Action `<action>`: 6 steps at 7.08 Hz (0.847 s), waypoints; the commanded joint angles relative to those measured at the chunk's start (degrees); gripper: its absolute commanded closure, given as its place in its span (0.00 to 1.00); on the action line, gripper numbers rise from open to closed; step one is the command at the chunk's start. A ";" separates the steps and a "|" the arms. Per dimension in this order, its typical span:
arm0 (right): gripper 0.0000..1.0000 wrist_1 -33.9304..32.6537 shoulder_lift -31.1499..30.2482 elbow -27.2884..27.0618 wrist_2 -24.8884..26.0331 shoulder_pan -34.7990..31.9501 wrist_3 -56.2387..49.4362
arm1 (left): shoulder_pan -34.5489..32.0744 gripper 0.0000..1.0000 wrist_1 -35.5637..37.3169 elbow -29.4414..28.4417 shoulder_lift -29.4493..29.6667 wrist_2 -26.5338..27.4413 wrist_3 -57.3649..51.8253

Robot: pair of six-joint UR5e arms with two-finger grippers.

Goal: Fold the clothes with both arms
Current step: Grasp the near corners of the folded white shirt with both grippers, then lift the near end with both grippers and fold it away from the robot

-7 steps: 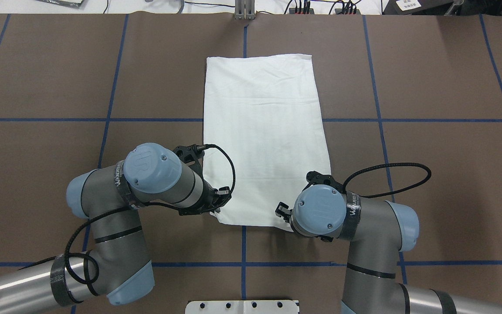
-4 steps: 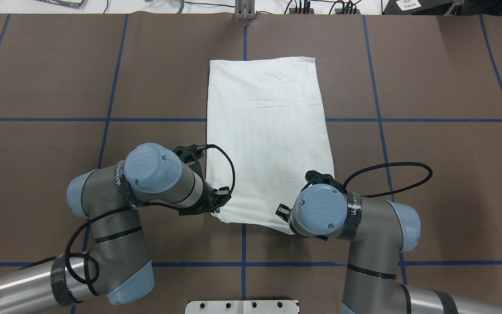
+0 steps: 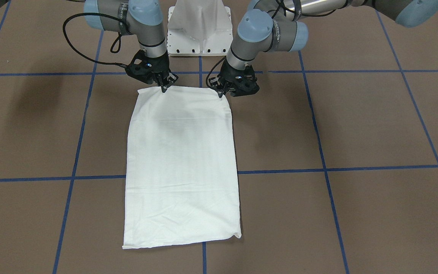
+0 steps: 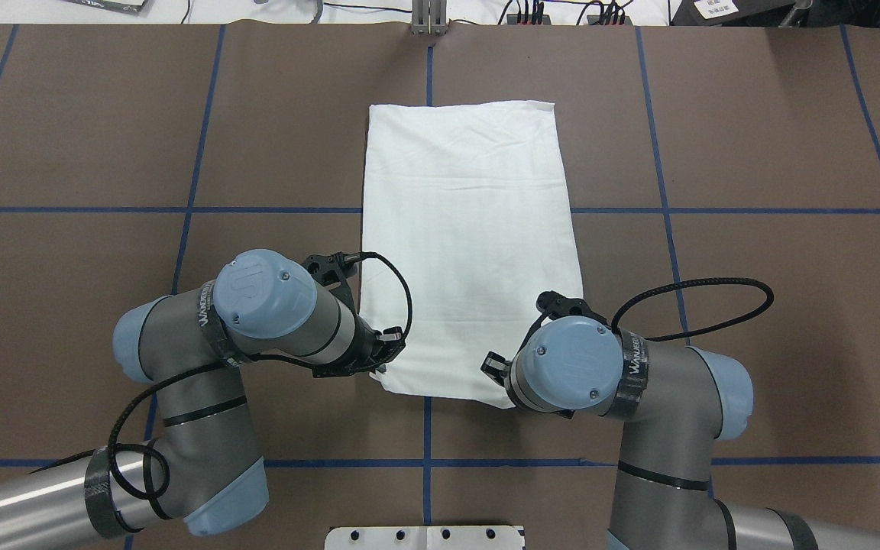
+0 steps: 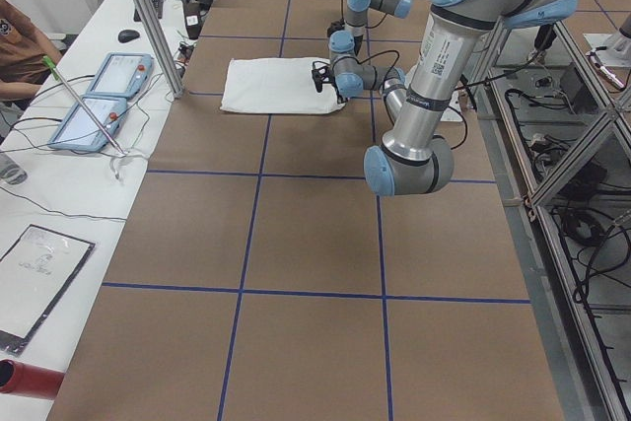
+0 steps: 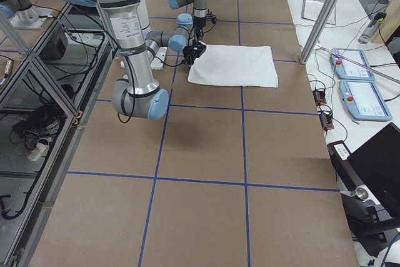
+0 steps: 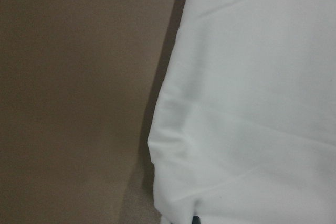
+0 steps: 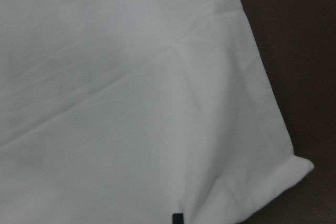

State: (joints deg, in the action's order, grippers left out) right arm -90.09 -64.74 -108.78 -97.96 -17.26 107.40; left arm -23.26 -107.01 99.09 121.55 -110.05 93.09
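Note:
The white shirt (image 3: 181, 160) lies folded into a long rectangle on the brown table, its plain side up (image 4: 470, 229). No print or collar shows. My left gripper (image 3: 220, 94) is pinched shut on the near corner on my left side (image 4: 385, 365). My right gripper (image 3: 164, 88) is shut on the other near corner; in the overhead view its wrist covers the fingers. Both wrist views show white cloth (image 7: 247, 103) (image 8: 131, 103), with a dark fingertip at the bottom edge. The near hem is slightly lifted at both corners.
The white pedestal base (image 3: 200, 26) stands just behind the grippers. Blue tape lines (image 4: 661, 210) cross the brown table. A side table with two tablets (image 5: 104, 96) and a metal post (image 6: 319, 23) runs along the far edge, and a person (image 5: 15, 46) sits there.
The shirt has slid a little toward the robot and to the right. The right arm has shifted slightly right; the left arm has barely moved.

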 commanded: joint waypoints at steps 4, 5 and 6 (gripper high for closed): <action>1.00 0.09 -1.96 -9.93 -2.67 2.66 -0.35 | 3.46 1.00 5.40 12.69 -5.35 -0.07 1.64; 1.00 0.26 -2.14 -11.97 -5.81 3.72 -0.35 | 5.92 1.00 5.41 15.32 -7.01 -0.07 3.74; 1.00 0.18 -2.32 -14.68 -7.76 5.12 -0.35 | 8.03 1.00 7.15 18.74 -9.20 -0.07 5.50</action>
State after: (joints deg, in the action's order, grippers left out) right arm -89.90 -66.77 -120.23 -103.11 -13.71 107.06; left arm -17.88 -101.31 113.99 114.71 -110.14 96.46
